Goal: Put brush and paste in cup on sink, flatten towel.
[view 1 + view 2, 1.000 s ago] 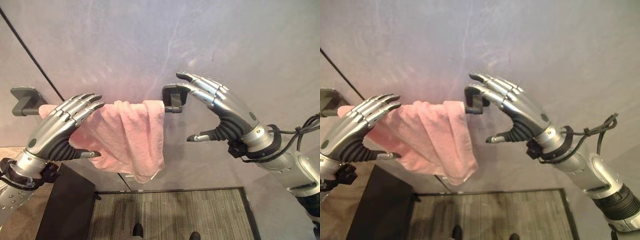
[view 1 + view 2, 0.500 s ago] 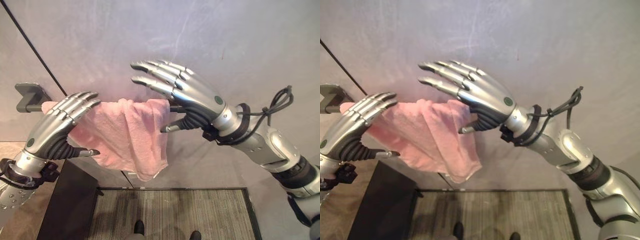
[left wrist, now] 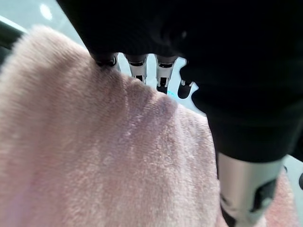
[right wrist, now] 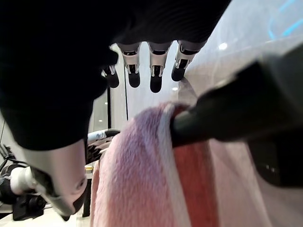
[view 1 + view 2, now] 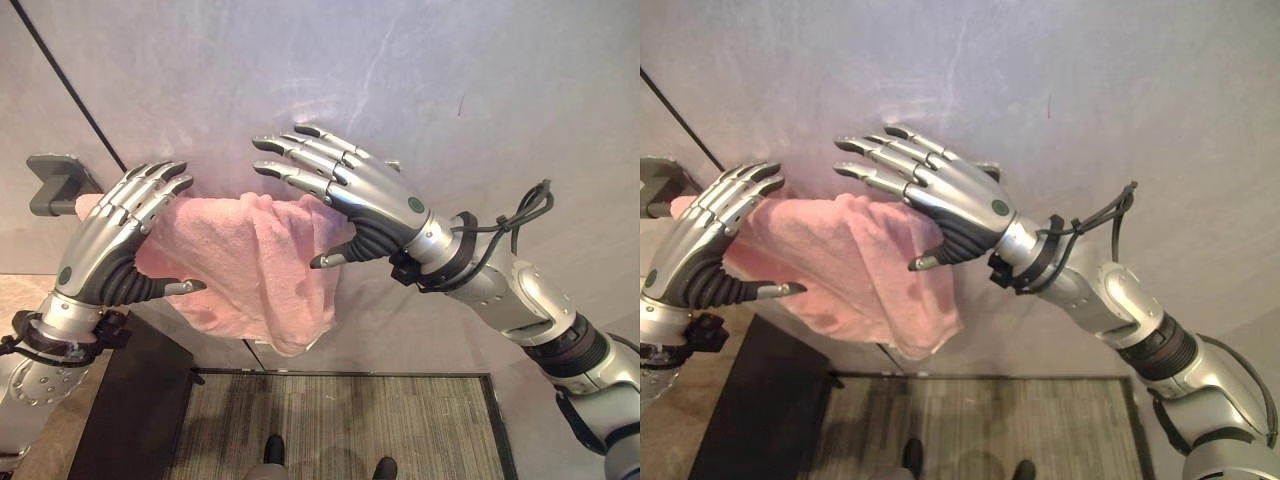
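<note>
Since a second ago we have swung our right hand [image 5: 375,200] away from the bar's right bracket and across over the pink towel [image 5: 250,260], and our left hand [image 5: 110,245] has tipped up so its fingers point more steeply at the wall [image 5: 450,70]. Now the right hand hangs above the towel's right part, its fingers straight and spread, reaching toward the wall, with the thumb pointing down in front of the cloth; it clamps nothing. The left hand lies on the towel's left end, fingers straight and close together over the top of the cloth, thumb stretched out in front of it and apart from the fingers. The towel hangs bunched over the towel bar [image 4: 222,118], its lower corner drooping near the middle. The bar's left bracket [image 5: 55,180] shows just beyond the left hand, against the wall.
</note>
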### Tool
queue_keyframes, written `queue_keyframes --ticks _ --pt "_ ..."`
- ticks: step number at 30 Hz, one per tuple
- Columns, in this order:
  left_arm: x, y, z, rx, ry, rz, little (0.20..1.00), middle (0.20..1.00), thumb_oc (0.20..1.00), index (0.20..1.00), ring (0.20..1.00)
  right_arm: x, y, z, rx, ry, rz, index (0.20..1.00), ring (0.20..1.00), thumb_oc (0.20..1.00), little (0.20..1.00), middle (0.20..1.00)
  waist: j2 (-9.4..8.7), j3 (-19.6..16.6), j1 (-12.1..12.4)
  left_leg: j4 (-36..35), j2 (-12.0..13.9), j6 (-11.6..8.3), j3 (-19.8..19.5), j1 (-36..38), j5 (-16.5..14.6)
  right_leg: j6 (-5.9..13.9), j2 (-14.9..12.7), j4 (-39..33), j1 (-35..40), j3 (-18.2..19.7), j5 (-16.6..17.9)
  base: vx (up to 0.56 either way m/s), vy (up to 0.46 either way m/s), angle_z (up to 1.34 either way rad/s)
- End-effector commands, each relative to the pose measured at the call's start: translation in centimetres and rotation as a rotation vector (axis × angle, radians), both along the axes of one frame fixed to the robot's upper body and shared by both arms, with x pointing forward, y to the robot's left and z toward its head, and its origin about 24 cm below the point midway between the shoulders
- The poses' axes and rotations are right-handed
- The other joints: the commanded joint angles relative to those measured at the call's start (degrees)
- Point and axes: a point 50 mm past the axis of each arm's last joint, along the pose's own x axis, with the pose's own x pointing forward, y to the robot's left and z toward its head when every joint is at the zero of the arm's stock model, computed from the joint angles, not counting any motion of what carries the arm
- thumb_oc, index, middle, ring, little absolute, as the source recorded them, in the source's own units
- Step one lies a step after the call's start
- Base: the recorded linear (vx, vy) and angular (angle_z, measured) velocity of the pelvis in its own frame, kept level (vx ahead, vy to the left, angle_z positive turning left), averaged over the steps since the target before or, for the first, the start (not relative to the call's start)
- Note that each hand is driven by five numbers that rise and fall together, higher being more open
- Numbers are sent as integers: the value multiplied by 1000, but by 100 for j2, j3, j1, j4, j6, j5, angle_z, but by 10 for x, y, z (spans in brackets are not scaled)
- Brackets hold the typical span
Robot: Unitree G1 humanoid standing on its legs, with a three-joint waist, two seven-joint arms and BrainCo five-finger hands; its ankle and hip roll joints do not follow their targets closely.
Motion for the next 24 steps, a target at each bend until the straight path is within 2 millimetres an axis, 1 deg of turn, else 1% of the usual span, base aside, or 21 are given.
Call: queue_keyframes --ticks 1,3,7,12,13,16,19,21,22,24 --pt "5 0 -10 94 87 7 1000 1000 1000 1000 1000 -4 5 4 -48 -3 30 1000 1000 1000 1000 1000 -262 -6 -171 47 468 -289 340 112 190 609 -755 -11 -184 616 483 0 0 0" --pt "6 2 -14 123 120 20 1000 1000 1000 1000 1000 -3 8 1 -97 14 37 1000 1000 1000 1000 1000 -269 14 -200 47 476 -277 383 116 184 617 -747 -11 -251 683 500 0 0 0" --pt "7 5 -17 120 139 33 1000 1000 1000 1000 1000 -2 13 3 -124 18 46 1000 1000 1000 1000 1000 -279 19 -204 47 489 -271 439 113 183 630 -744 -11 -302 732 522 2 6 -3" --pt "10 7 -21 120 164 39 1000 1000 1000 1000 1000 4 20 0 -155 25 45 1000 1000 1000 1000 1000 -293 41 -200 47 478 -259 491 106 182 640 -745 -11 -359 765 549 -2 13 -8" --pt "10 6 -23 135 178 38 1000 1000 1000 1000 1000 11 22 -10 -190 52 26 1000 1000 1000 1000 1000 -300 67 -178 47 477 -253 512 98 183 645 -751 -11 -376 762 567 0 0 0" --pt "9 6 -23 163 185 36 1000 1000 1000 1000 1000 12 25 -16 -224 51 24 1000 1000 1000 1000 1000 -318 89 -156 47 465 -248 528 89 178 661 -761 -11 -389 747 592 -2 8 -4" --pt "8 3 -24 226 209 25 1000 1000 1000 1000 1000 19 26 -31 -287 75 -1 1000 1000 1000 1000 1000 -318 114 -119 47 448 -243 516 71 172 677 -777 -11 -388 709 602 3 7 -11" --pt "7 3 -23 249 215 26 1000 1000 1000 1000 1000 18 26 -29 -303 60 0 1000 1000 1000 1000 1000 -321 127 -110 47 448 -243 519 66 175 682 -785 -11 -389 703 608 -1 5 -2" --pt "5 4 -21 294 235 24 1000 1000 1000 1000 1000 15 25 -28 -338 49 5 1000 1000 1000 1000 1000 -322 141 -99 47 447 -242 526 62 172 689 -792 -11 -396 696 617 0 0 0" --pt "3 4 -19 306 246 25 1000 1000 1000 1000 1000 13 24 -25 -349 45 13 1000 1000 1000 1000 1000 -326 147 -98 47 447 -241 542 71 172 692 -796 -11 -394 692 627 0 5 -2"
